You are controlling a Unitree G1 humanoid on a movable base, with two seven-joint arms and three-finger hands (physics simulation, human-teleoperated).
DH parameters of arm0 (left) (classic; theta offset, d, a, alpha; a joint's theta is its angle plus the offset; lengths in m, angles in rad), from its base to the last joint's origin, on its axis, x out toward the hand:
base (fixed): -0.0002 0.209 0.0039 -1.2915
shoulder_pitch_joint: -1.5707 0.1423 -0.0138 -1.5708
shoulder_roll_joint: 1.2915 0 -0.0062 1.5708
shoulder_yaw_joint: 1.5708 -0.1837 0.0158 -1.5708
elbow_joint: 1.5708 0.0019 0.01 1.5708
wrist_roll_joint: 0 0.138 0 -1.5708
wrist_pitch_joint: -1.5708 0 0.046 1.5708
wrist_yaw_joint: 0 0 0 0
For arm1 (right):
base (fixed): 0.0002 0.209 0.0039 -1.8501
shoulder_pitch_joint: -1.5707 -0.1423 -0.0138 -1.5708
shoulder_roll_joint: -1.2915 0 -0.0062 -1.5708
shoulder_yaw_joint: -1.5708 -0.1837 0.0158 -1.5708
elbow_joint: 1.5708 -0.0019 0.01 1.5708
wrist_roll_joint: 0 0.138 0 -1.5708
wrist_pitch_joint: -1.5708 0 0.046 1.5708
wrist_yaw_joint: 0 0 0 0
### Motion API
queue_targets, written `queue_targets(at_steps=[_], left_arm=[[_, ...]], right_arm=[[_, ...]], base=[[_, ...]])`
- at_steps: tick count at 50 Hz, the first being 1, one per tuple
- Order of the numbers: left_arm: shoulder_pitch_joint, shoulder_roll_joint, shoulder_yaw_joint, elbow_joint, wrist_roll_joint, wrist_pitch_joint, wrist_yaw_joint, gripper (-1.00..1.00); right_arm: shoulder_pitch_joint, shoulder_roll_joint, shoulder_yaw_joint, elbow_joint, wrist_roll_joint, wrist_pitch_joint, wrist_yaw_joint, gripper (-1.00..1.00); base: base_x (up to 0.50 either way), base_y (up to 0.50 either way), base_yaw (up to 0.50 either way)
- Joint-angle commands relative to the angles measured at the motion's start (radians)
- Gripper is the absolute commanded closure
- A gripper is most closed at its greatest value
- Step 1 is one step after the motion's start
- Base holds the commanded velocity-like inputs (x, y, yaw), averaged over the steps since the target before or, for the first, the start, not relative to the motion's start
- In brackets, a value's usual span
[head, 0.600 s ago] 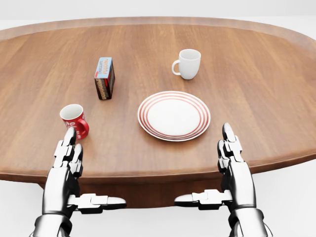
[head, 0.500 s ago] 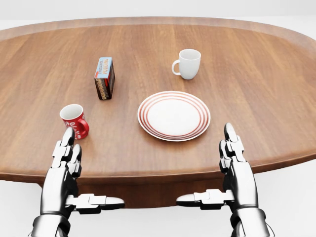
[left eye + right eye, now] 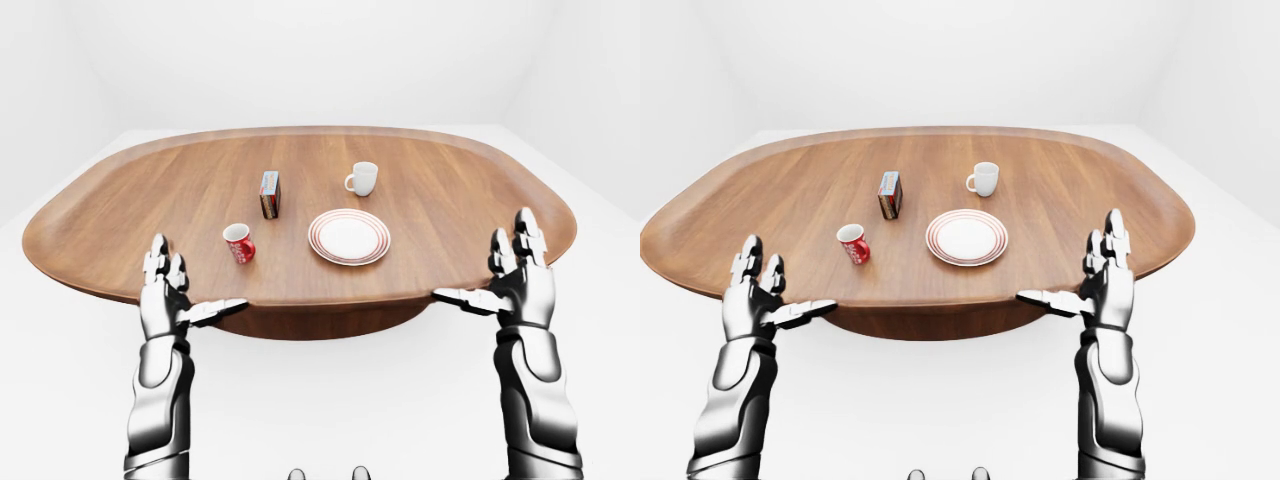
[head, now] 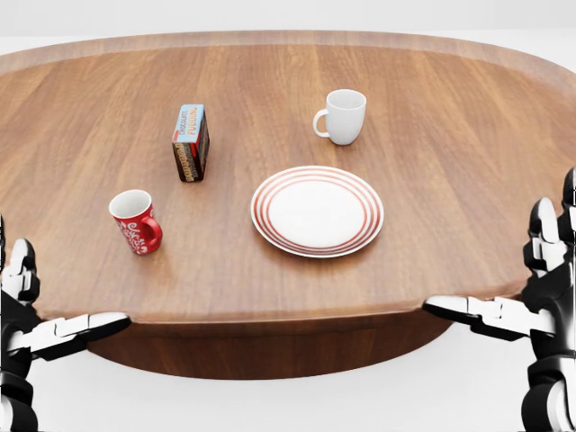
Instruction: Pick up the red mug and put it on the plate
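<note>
The red mug (image 4: 135,221) with a white pattern stands upright on the wooden table (image 4: 432,189), left of the plate. The white plate (image 4: 317,211) with red rings lies flat near the middle. My left hand (image 3: 180,295) is open with fingers spread, at the table's near edge, below and left of the mug, holding nothing. My right hand (image 3: 505,275) is open with fingers spread, at the near edge far right of the plate. In the head view both hands (image 4: 40,310) (image 4: 517,283) sit at the picture's outer edges.
A white mug (image 4: 343,114) stands above the plate in the head view. A small blue and red box (image 4: 190,140) stands upright above the red mug. The oval table's near rim (image 4: 270,315) runs between my hands.
</note>
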Motion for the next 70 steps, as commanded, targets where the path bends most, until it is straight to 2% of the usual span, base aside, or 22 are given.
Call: queue_targets(at_steps=[1,5,13,34,70], left_arm=[[-0.033,0.087,0.166,0.015,-0.143,0.000,0.084,-1.00],[-0.026,0.100,0.212,0.009,-0.209,0.000,0.129,-1.00],[-0.024,0.111,0.218,0.032,-0.247,0.000,0.149,-1.00],[-0.018,0.114,0.214,0.018,-0.253,0.000,0.165,-1.00],[-0.020,0.114,0.212,0.023,-0.250,0.000,0.164,-1.00]], right_arm=[[-0.004,-0.077,-0.204,-0.115,0.152,0.000,-0.028,-1.00],[0.000,-0.080,-0.226,-0.081,0.171,0.000,-0.021,-1.00],[0.009,-0.087,-0.243,-0.079,0.202,0.000,-0.024,-1.00],[0.010,-0.087,-0.228,-0.081,0.190,0.000,-0.013,-1.00],[0.018,-0.081,-0.227,-0.089,0.191,0.000,0.002,-1.00]], base=[[0.00,0.00,0.00],[0.00,0.00,0.00],[0.00,0.00,0.00],[0.00,0.00,0.00],[0.24,0.00,0.00]])
